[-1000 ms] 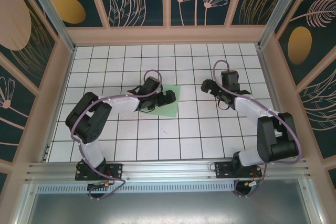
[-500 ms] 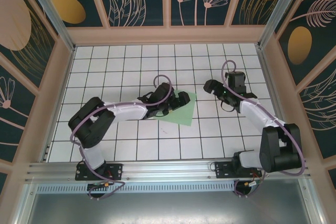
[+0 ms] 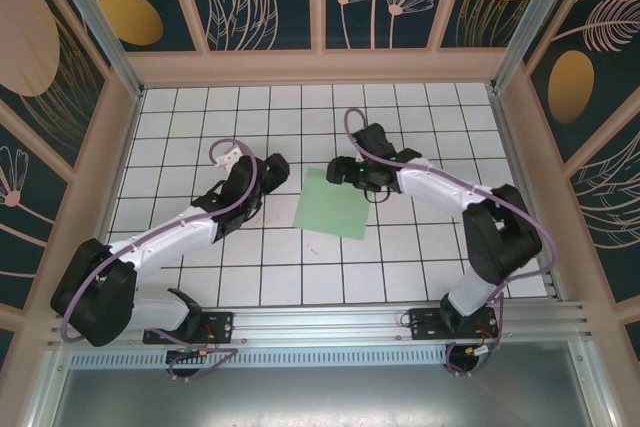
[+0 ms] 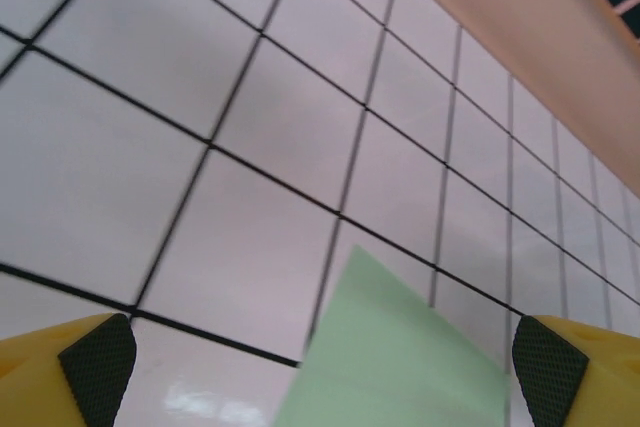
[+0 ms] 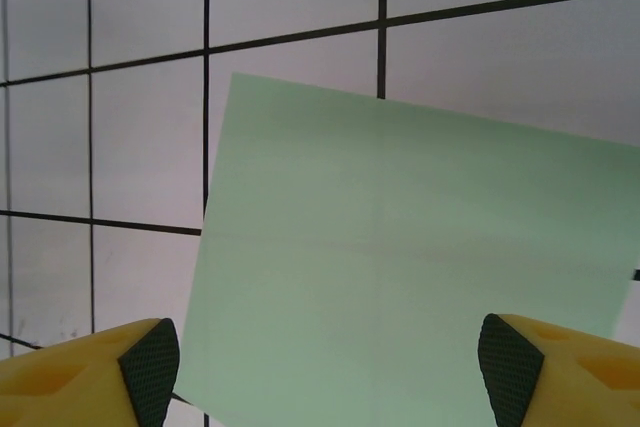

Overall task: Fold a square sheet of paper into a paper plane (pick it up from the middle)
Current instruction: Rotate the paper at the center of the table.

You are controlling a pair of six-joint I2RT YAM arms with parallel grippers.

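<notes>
White gridded table (image 3: pixel 200 127), square sheet of paper (image 3: pixel 333 204) flat near its middle.

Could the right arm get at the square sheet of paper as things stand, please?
Probably yes: the right gripper hangs open over the square sheet of paper, which lies flat with nothing on it.

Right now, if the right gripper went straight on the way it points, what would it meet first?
Most likely the green sheet of paper, flat on the table ahead of the right gripper; how near is unclear.
</notes>
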